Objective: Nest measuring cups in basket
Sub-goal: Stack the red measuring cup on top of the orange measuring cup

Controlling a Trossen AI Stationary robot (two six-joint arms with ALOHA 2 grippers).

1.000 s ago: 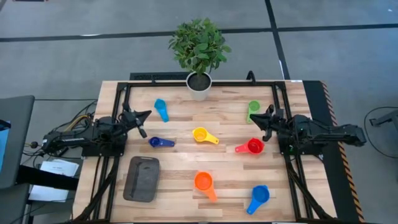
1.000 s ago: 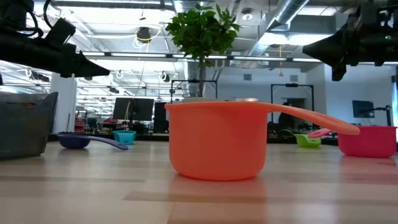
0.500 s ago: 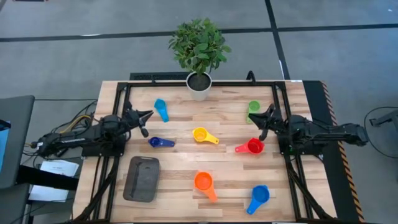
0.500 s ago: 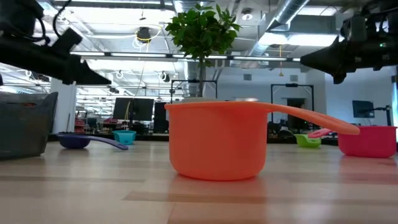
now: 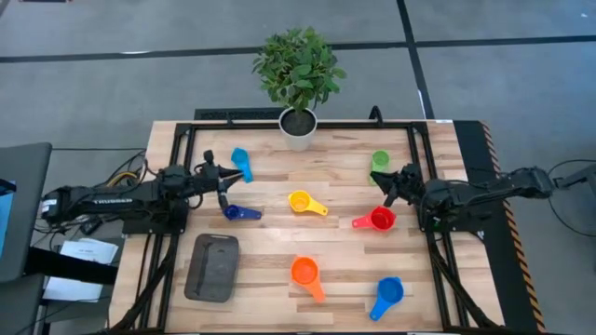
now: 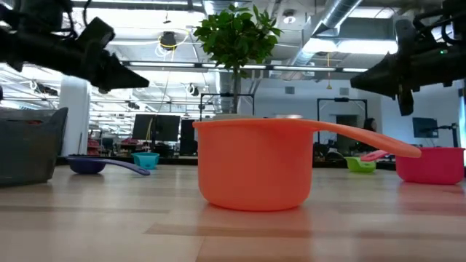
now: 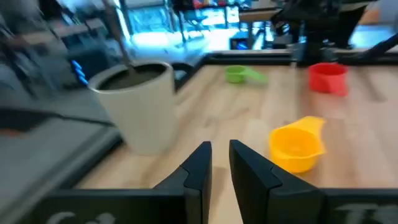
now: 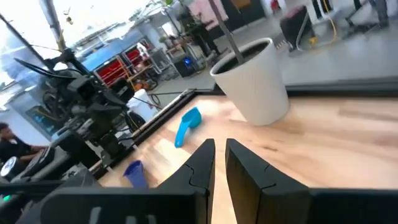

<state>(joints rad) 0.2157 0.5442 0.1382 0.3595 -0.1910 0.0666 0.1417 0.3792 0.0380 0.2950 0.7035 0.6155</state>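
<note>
Hovering: left gripper [image 5: 226,180] above dark blue cup [image 5: 233,212], fingers [image 7: 198,168] barely parted.

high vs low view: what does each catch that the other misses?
Only high: the basket's empty inside, the yellow cup, the medium blue cup, and both grippers, left gripper by the light blue cup and right gripper near the green cup.
Only low: the room behind the table.
Both: the orange cup, red cup, dark blue cup and the plant.
</note>
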